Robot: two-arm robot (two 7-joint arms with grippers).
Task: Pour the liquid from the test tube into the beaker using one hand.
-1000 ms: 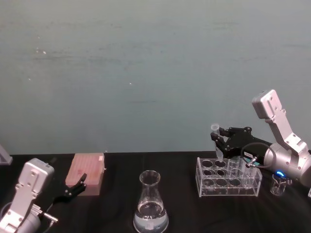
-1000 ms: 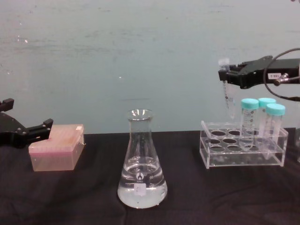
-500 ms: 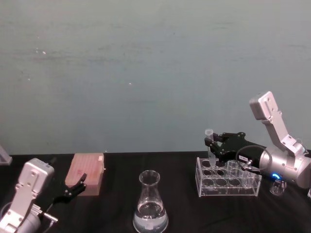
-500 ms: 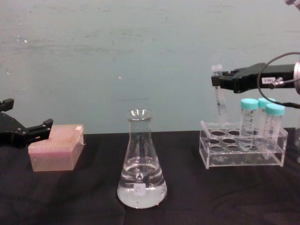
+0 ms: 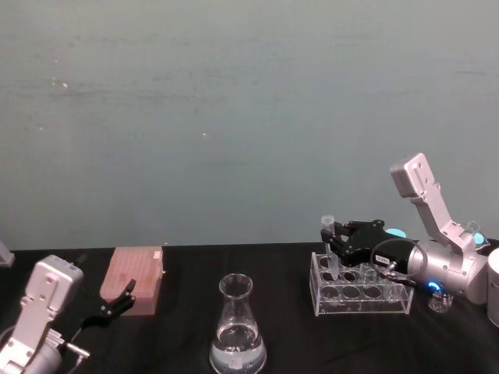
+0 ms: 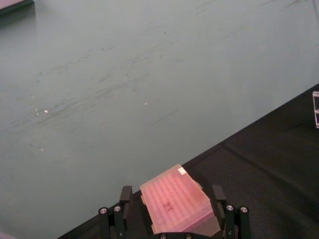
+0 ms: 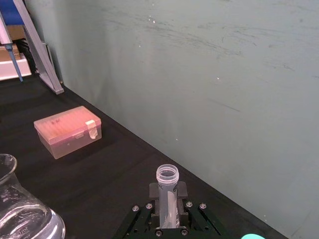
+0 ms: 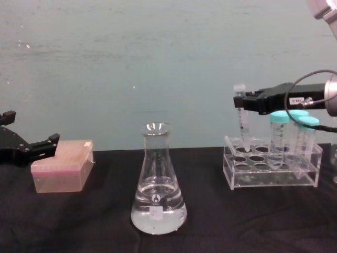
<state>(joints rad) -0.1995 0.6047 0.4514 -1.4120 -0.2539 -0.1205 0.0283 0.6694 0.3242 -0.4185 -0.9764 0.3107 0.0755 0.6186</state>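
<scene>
Head view: the right gripper (image 5: 334, 236) pinches the test tube (image 5: 330, 240) upright over the rack (image 5: 360, 292), far right of the beaker (image 5: 237, 330). Left wrist view: the left gripper (image 6: 173, 220) sits spread before the pink box (image 6: 177, 201). Chest view: the tube's tip hangs at the rack's far-left hole.

I could read nothing: the white label (image 8: 156, 212) low on the beaker (image 8: 158, 182) and the white tag (image 8: 297, 99) on my right arm were too small to read.
</scene>
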